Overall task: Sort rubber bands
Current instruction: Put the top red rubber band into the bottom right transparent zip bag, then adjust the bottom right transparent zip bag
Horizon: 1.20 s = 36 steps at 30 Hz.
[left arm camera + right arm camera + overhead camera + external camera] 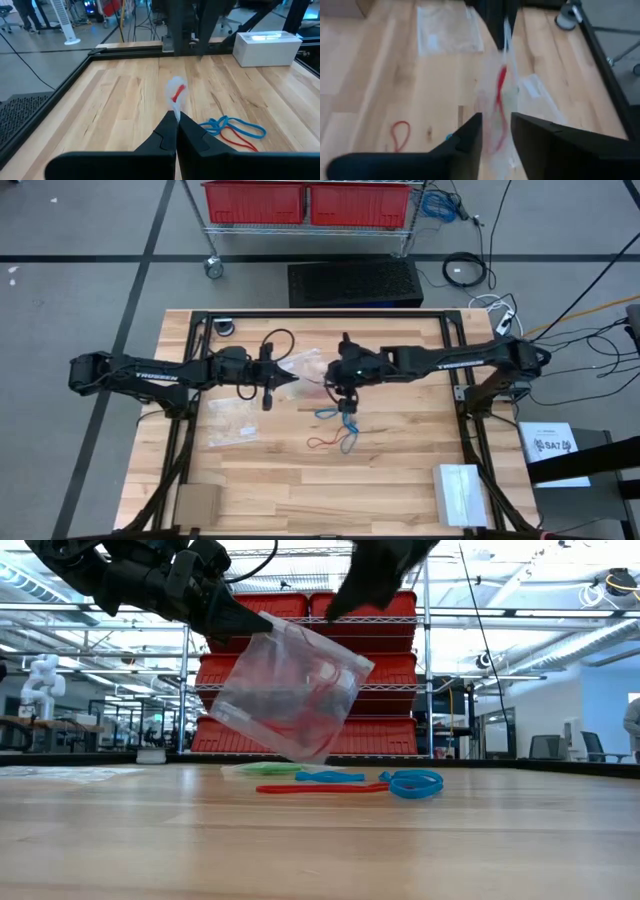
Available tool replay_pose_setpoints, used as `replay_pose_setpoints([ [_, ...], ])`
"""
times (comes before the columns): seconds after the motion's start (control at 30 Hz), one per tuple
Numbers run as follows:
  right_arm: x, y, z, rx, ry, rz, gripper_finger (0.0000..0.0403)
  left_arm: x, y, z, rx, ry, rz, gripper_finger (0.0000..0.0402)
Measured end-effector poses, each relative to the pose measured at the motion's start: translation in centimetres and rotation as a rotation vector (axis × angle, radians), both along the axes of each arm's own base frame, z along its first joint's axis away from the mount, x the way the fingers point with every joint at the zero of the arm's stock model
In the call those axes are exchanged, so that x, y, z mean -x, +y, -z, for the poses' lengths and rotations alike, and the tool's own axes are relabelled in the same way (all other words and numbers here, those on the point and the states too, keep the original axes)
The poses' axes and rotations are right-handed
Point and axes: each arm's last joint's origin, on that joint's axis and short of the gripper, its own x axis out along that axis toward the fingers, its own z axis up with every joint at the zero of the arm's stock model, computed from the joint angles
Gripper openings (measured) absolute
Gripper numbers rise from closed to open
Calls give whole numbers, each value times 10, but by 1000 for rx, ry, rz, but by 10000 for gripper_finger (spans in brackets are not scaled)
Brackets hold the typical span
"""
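Wooden table (400, 470) carries loose rubber bands (345, 782). Left gripper (176, 116) pinches a clear bag (290, 690) tightly; right gripper (496, 131) stands open clear of its edge. It should move slowly so the red band inside stays in.

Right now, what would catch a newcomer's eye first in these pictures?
A clear plastic bag with something red inside hangs in the air above the middle of the wooden table, pinched at a corner by the left gripper. The right gripper sits just above the bag, fingers parted and clear of it. Below, blue and red rubber bands lie loose on the wood.
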Motion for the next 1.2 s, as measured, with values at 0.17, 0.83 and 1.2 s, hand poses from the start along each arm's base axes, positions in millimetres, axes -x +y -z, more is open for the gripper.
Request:
replay_pose_setpoints([
  [0.17, 23, 7, -24, 48, 34, 26, 144, 0, 0, 0, 1, -1, 0, 2],
  [0.83, 86, -11, 107, -30, -269, 125, 136, 0, 0, -1, -3, -11, 0, 2],
  [1.2, 71, -11, 121, -89, -426, 142, 130, -1, 0, -3, -3, -28, 12, 2],
])
